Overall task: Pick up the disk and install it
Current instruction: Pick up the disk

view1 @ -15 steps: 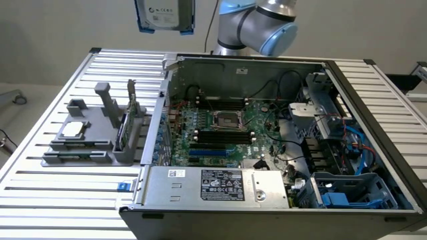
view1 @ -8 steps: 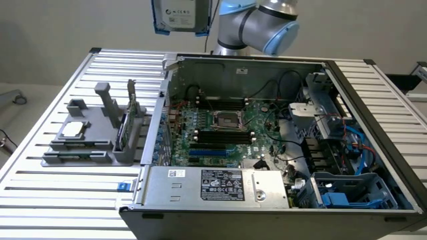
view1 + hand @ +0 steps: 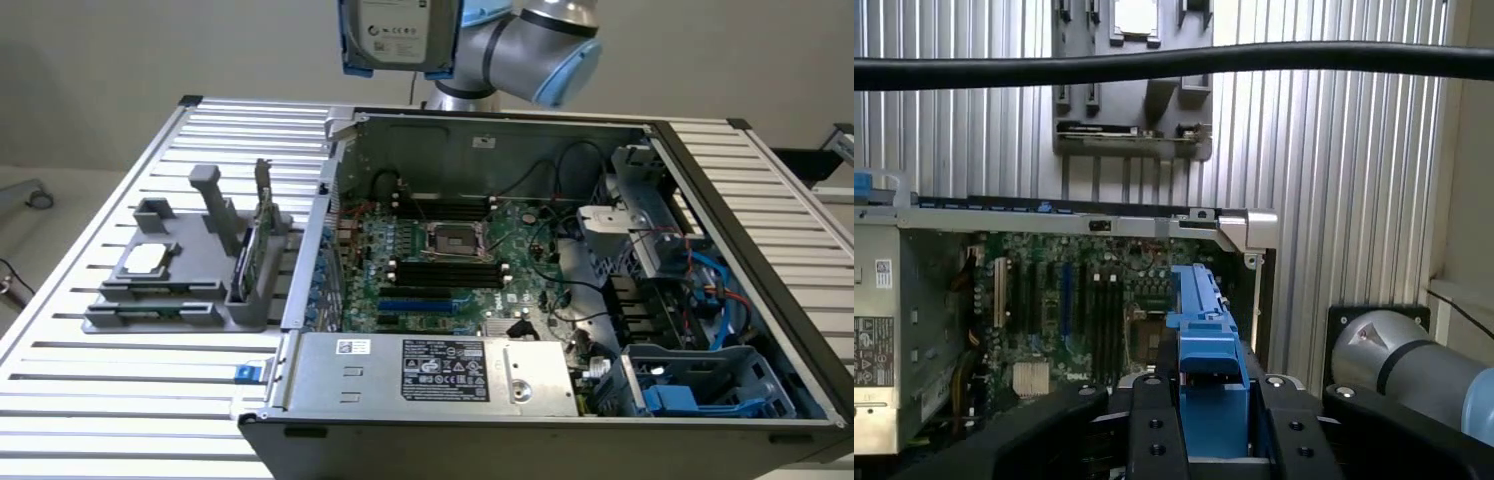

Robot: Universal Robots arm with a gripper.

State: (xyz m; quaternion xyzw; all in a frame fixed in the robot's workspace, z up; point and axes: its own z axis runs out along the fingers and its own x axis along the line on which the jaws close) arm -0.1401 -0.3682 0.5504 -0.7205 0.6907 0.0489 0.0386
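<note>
Wrist view, nearest first: the gripper [image 3: 1212, 380] is pinching the disk [image 3: 1199, 310], with one black finger [image 3: 1154, 425] pressed to each side of the blue carrier. The disk is seen edge-on, its long axis running straight out from the fingers toward the one open computer case [image 3: 1084, 225] beyond it. One black cable [image 3: 1154, 65] crosses that picture, and a joint of the arm [image 3: 1414, 365] sits beside the gripper. In the exterior view, nearest in the case are one labelled silver power supply [image 3: 441, 370] and one blue drive cage [image 3: 707, 385] at the exterior view's right. Behind them lies the green motherboard [image 3: 441, 265]. On the slatted table [image 3: 134, 380], at the exterior view's left of the case, stands one grey holder [image 3: 187, 300] carrying one square silver chip [image 3: 144, 258] and one dark card [image 3: 246, 265] on edge. Farthest back, the single disk [image 3: 400, 35] hangs upright in the air above the case's far wall, well apart from the case. Its white-labelled face is turned to the camera and its long axis is roughly vertical.
</note>
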